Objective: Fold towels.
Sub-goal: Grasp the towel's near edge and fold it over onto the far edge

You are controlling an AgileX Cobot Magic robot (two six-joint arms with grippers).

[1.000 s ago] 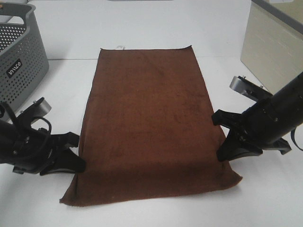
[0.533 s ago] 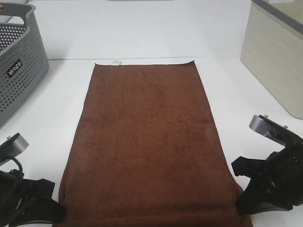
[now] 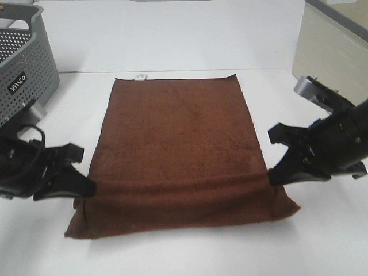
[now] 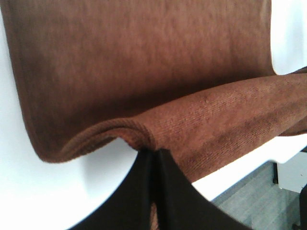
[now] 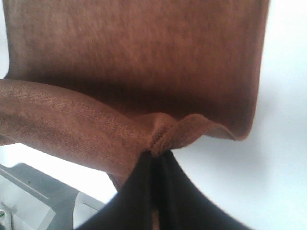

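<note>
Left fingers (image 4: 136, 196) and right fingers (image 5: 139, 196) each pinch the plush rectangular terry towel (image 3: 178, 138), its near edge seemingly raised.

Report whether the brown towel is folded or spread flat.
Mid-fold. The towel lies mostly flat, but its near end is raised, pinched in the shut jaws of the left gripper and right gripper.

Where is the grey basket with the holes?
In the high view, the grey basket sits at the far left, left of the brown towel and beyond the left gripper.
</note>
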